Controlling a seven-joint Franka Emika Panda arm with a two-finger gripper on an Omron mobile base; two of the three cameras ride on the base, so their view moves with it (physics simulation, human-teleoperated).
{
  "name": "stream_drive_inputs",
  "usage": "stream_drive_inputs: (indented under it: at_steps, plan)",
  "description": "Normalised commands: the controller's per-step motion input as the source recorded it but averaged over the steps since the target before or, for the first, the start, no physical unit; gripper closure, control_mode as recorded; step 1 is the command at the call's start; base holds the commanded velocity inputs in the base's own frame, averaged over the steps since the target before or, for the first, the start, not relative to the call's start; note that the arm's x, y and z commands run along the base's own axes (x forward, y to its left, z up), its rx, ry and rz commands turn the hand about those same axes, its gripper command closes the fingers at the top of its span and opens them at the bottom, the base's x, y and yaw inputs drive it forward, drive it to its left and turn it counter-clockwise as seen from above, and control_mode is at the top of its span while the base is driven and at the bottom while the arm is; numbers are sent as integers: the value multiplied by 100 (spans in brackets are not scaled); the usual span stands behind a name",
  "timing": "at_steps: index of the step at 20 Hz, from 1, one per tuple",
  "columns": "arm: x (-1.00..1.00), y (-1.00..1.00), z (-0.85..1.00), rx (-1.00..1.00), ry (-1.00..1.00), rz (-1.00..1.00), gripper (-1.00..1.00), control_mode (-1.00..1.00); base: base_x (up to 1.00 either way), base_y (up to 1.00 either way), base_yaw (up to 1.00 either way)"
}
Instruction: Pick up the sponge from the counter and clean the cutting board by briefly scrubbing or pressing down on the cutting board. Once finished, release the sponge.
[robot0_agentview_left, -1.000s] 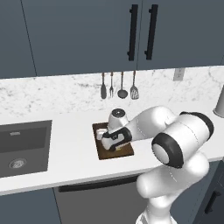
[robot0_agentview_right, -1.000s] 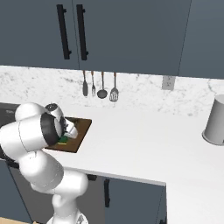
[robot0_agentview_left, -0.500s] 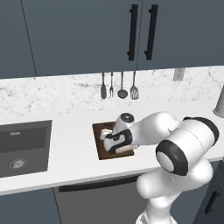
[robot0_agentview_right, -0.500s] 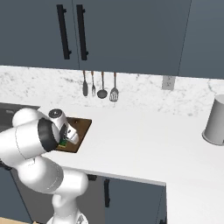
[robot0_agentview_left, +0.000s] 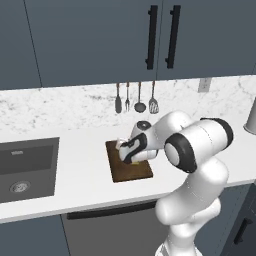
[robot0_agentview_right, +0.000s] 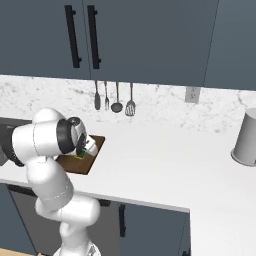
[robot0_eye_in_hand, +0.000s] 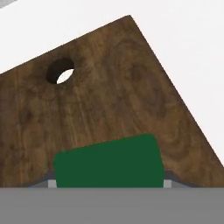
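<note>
The dark brown cutting board lies on the white counter, right of the sink. My gripper is low over the board's far half, shut on the sponge. In the hand view the sponge's green top sits between my gripper tips, right against the board. The board's hole is beyond it at the upper left. The right base view shows the gripper with the sponge on the board, partly behind my arm.
A dark grey sink is set in the counter at the left. Utensils hang on the marble backsplash behind the board. A grey canister stands at the far right. White counter stretches right of the board.
The hand with the sponge has shifted a little across the cutting board, and the elbow has swung. The sponge stays in the grip.
</note>
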Motion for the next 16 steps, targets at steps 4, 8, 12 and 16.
stream_drive_inputs:
  at_steps: [4,8,12,16]
  plan:
    - [68,-12,0,0,0,-2,100,-100,0,0,0]
    - [25,-1,0,0,0,-1,100,-100,0,0,0]
    - [-20,0,0,0,0,0,100,-100,0,0,0]
    - [-65,0,0,0,0,0,100,-100,0,0,0]
